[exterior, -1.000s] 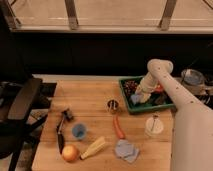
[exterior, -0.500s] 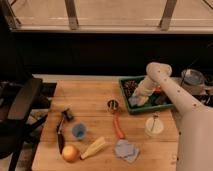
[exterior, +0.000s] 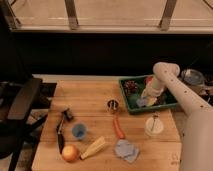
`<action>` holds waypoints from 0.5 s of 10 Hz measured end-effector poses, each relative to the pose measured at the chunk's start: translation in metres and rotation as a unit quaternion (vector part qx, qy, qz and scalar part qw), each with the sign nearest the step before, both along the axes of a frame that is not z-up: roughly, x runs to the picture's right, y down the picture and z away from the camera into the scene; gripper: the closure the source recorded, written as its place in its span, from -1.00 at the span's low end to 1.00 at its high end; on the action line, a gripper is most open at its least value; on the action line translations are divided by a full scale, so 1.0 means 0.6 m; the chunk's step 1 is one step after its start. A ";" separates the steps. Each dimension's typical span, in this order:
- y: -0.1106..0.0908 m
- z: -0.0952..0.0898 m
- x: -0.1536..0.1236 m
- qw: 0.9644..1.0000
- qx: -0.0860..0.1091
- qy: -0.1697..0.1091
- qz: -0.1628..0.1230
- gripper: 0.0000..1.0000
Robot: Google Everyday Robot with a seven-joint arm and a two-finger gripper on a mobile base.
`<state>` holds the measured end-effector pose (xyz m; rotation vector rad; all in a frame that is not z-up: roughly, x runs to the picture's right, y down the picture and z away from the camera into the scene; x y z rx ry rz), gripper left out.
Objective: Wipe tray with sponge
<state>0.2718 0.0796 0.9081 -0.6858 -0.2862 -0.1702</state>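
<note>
At the right of the frame, the white arm [exterior: 176, 92] reaches down from the lower right corner and bends over the green tray [exterior: 131, 106], which sits at the right edge of the wooden counter [exterior: 90, 107]. The gripper [exterior: 146, 100] is down inside the tray, near its middle. Whether its fingers are spread or pressed together cannot be told, since they merge with the things under them. A pale yellowish patch right at the gripper may be the sponge [exterior: 151, 101], but that is not certain. A dark, roundish thing [exterior: 131, 86] lies in the upper left part of the tray, and something red shows near its far rim beside the arm.

On the counter left of the tray stands a small metal cup [exterior: 113, 105]. Below it lies a carrot [exterior: 118, 128], and lower still a crumpled blue cloth [exterior: 125, 150]. To the right of the carrot sits a clear round container [exterior: 153, 125]. Toward the lower left are a blue cup [exterior: 78, 131], a corn cob [exterior: 93, 148], an orange fruit [exterior: 70, 152] and a dark utensil [exterior: 61, 131]. A black chair [exterior: 20, 100] stands at the left edge.
</note>
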 end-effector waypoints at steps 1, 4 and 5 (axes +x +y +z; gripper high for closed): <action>-0.011 0.009 -0.004 1.000 0.002 -0.001 -0.005 0.68; -0.028 0.030 -0.048 0.999 0.005 -0.027 -0.018 0.68; -0.024 0.030 -0.061 0.999 0.003 -0.035 -0.019 0.68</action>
